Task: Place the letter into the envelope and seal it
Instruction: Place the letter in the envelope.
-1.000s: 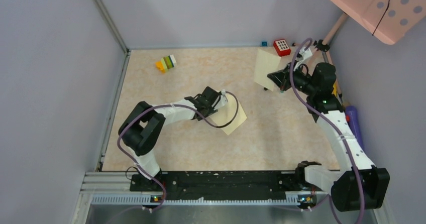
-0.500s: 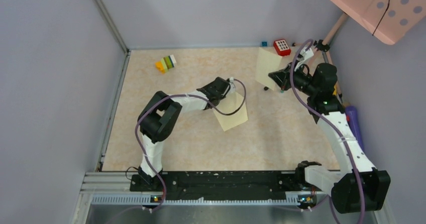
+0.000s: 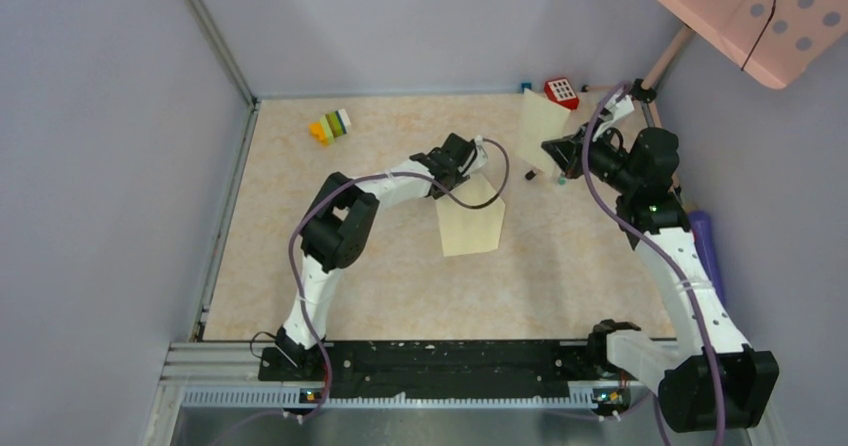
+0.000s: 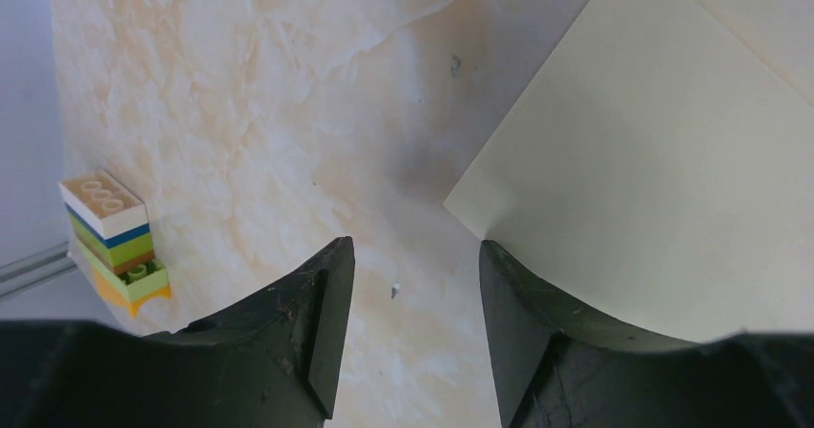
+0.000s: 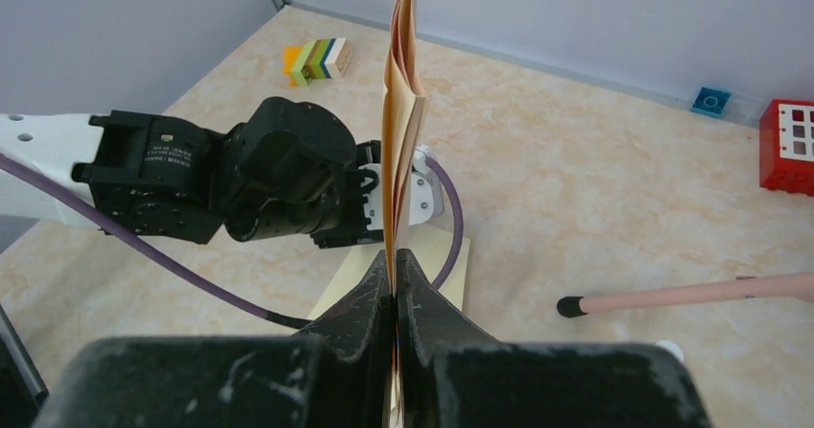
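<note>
The pale cream envelope (image 3: 470,228) lies flat mid-table, its pointed end toward the back. My left gripper (image 3: 474,169) hovers low over that end, open. In the left wrist view the left gripper (image 4: 415,246) has bare table between its jaws. One of the fingers (image 4: 538,322) overlaps the envelope (image 4: 653,188) at its corner. My right gripper (image 3: 553,153) is shut on the letter (image 3: 541,129), a tan folded sheet held upright at the back right. In the right wrist view the letter (image 5: 403,111) rises edge-on out of the right gripper (image 5: 395,255), with the envelope (image 5: 453,255) beyond.
A stack of coloured bricks (image 3: 330,126) sits at the back left. A red block (image 3: 561,92) and a small blue brick (image 3: 525,87) are by the back wall. A pink rod (image 5: 691,294) slants down to the table near the right arm. Walls close three sides.
The left arm has stretched out toward the back right, and the envelope has slid and turned with it. The right gripper with the letter has shifted slightly back and right.
</note>
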Controlling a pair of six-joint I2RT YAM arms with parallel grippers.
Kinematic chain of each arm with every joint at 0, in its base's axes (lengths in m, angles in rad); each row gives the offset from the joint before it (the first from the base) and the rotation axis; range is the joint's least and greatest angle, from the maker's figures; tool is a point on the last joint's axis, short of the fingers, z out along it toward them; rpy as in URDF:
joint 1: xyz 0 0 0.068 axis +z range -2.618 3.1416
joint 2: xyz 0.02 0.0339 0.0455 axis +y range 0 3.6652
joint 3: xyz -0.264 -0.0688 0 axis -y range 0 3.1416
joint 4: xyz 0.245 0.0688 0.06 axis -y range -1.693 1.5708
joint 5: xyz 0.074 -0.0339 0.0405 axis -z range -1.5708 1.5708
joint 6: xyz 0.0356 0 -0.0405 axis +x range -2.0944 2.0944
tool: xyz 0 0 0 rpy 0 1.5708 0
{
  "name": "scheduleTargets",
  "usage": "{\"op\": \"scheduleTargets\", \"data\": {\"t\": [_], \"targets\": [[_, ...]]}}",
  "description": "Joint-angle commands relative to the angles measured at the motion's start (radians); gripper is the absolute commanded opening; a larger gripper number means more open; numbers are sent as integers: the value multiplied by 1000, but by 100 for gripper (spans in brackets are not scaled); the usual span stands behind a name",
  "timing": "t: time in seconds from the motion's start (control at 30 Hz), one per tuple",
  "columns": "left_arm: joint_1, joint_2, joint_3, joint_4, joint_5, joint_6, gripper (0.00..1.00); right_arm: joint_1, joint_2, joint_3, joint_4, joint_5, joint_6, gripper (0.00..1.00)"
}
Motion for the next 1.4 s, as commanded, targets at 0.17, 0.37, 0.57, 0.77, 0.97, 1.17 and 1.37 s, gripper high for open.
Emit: {"op": "scheduleTargets", "data": {"t": [0.17,0.37,0.57,0.77,0.97,1.17,1.37], "targets": [[71,-60,72,-112,148,-242,57,-39,-12,41,4,-15,1,0],[203,-284,-83,-46,288,-433,57,-51,74,113,-120,-77,-2,0],[356,-441,-332,134,817,-710,69,-40,254,233,-306,-180,-12,0],[389,-410,-502,389,1103,-943,96,52,419,299,-446,-132,-89,0],[387,-358,-557,496,1151,-1067,99,75,586,368,-539,-152,-101,0],[377,-328,-629,614,1167,-1166,99,84,753,461,-662,-165,-143,0],[350,-283,-633,646,1197,-1205,98,109,871,535,-758,-180,-203,0]]}}
